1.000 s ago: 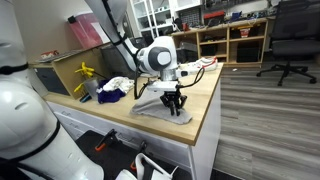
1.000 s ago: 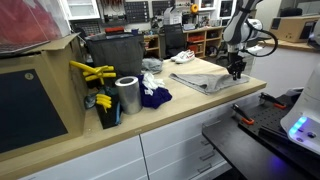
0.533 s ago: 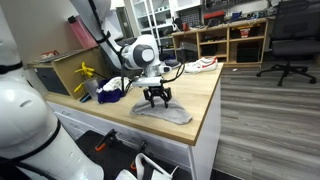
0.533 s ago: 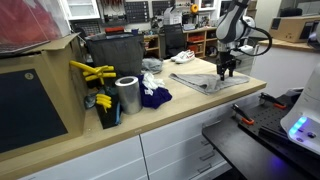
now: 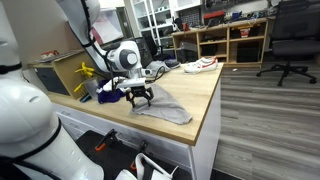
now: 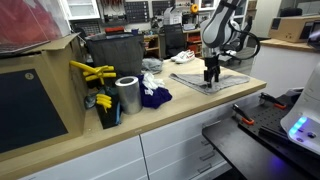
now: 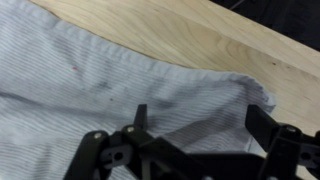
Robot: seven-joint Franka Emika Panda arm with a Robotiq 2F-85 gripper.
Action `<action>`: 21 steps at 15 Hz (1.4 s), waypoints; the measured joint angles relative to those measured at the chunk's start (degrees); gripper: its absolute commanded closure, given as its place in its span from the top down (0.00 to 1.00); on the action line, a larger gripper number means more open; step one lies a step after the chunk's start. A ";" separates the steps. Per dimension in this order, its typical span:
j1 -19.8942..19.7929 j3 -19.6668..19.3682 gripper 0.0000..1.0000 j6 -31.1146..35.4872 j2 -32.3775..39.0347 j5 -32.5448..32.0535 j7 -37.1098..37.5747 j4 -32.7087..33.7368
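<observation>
Now my gripper (image 5: 140,97) hangs just over the grey cloth (image 5: 168,109) lying flat on the wooden counter (image 5: 203,88), having travelled along it from the counter-corner end a second ago; fingers spread apart, holding nothing

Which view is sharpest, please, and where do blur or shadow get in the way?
In the wrist view the striped cloth is soft but readable, while the end effector is a dark, unfocused silhouette. In an exterior view a white robot body looms blurred in the foreground. In an exterior view the bench is evenly lit and sharpest, with a blue glow low down.
</observation>
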 measured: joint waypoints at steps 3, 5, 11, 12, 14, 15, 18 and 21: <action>1.45 1.98 1.00 -1.10 0.19 0.59 -1.40 0.09; 2.02 2.58 1.00 -1.86 0.28 0.66 -2.09 0.17; 2.48 2.75 0.75 -3.58 0.35 0.66 -2.52 0.24; 2.49 2.77 0.74 -3.77 0.42 0.67 -2.80 0.24; 2.50 2.81 0.58 -4.02 0.65 0.73 -3.46 0.24; 2.50 2.82 0.49 -4.09 0.83 0.73 -3.58 0.24; 2.50 2.82 0.27 -4.13 1.42 0.89 -4.41 0.25; 2.48 2.82 0.05 -4.18 1.46 1.10 -4.61 0.46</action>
